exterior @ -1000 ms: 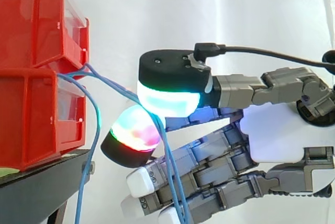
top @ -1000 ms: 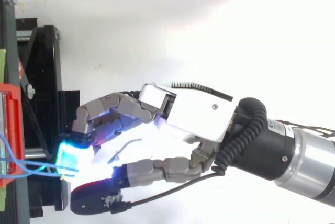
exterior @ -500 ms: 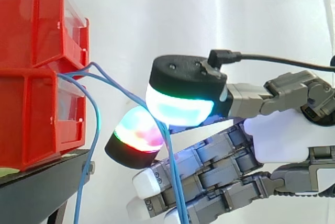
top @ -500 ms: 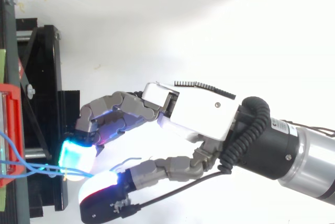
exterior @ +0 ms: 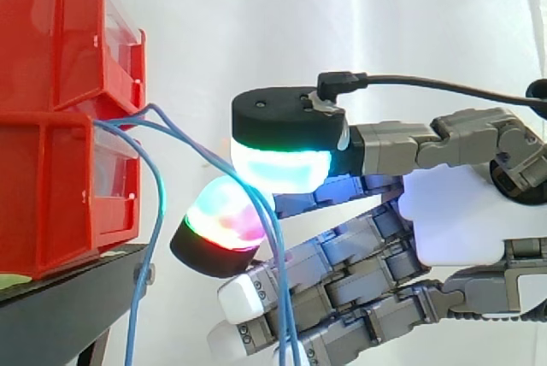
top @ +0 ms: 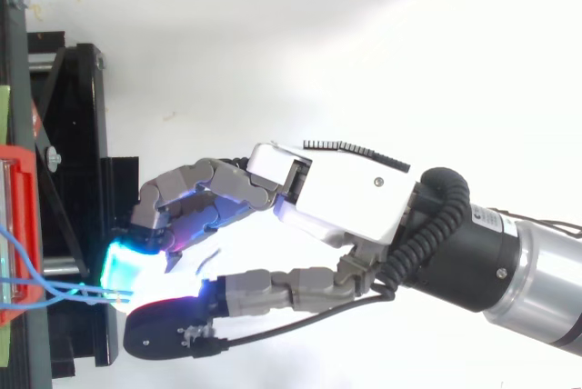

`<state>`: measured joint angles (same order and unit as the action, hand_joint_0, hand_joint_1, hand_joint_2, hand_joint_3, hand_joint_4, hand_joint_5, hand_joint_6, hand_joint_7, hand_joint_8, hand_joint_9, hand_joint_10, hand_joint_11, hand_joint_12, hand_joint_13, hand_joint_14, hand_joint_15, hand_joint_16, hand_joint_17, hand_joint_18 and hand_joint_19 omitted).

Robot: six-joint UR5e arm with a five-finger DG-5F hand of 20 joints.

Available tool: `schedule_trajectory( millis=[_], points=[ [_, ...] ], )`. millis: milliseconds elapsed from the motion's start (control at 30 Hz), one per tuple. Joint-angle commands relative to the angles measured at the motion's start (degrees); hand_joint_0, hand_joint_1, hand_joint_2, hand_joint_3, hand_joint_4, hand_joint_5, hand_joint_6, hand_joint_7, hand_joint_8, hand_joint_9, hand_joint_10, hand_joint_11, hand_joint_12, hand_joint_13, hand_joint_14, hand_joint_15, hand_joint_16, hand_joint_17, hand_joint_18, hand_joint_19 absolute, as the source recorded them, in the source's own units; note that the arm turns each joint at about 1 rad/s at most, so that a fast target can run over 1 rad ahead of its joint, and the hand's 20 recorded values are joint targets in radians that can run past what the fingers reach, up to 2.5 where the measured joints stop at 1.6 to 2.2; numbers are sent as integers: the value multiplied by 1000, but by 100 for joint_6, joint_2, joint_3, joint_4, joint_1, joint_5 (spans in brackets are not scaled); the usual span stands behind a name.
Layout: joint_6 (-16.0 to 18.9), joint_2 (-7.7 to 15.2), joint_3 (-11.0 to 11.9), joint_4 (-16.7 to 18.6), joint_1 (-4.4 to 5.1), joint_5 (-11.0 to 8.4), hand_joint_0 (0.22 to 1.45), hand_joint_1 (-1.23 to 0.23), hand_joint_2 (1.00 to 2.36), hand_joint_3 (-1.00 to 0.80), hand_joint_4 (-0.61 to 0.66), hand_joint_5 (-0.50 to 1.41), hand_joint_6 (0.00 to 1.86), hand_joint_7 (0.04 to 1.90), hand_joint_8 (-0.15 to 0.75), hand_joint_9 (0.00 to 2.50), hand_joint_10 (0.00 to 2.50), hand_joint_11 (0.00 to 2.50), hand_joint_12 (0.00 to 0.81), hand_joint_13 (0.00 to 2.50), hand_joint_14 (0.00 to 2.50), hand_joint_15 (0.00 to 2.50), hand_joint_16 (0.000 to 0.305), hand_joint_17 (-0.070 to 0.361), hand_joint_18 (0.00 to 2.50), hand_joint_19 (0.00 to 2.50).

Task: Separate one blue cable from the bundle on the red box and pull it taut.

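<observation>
The hand (exterior: pixel 461 212), a smooth white palm with grey jointed metal fingers, is closed in a pinch: its thick, rounded fingertips (exterior: pixel 224 216) meet, the thumb's black-capped pad glowing cyan and green above, a finger's pad glowing red, green and magenta below. Clamped between them are two thin, round blue cables (exterior: pixel 192 144). They run close together from the pinch, rising in a shallow, slightly bowed line to the red bins (exterior: pixel 51 109) just beyond the fingertips, where they enter at the seam between the upper and the lower bin. Behind the pinch the same strands drop steeply across the curled lower fingers. A loose blue strand (exterior: pixel 156 212) leaves the same seam and hangs in a slack arc between the hand and the bins' front edge. The bins are glossy hard plastic with square ribbed walls and clear front panels, stacked on a matt black stand (exterior: pixel 60 306) below and ahead of the fingertips. From above, the fingertips sit just short of the stand's edge, with the plain white curtain (exterior: pixel 342 15) open to either side of the hand.
</observation>
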<state>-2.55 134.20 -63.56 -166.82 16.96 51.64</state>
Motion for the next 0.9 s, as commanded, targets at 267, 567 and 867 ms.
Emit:
schedule_trajectory(
  millis=[267, 567, 867],
  points=[
    [-9, -8, 19, -9, 0, -5, 541, -589, 1003, -128, 134, -168, 866, 948, 380, 827, 7, 480, 443, 677, 5, 217, 58, 129, 776, 279],
    [-18, -122, 19, -114, 0, -5, 578, -757, 1013, -66, 124, -179, 879, 880, 350, 800, 8, 500, 406, 658, 6, 225, 49, 111, 736, 288],
    [-9, -122, 27, -255, 0, -5, 532, -547, 1021, -110, 183, -164, 875, 946, 392, 842, 8, 483, 453, 679, 5, 235, 60, 134, 782, 274]
  ],
)
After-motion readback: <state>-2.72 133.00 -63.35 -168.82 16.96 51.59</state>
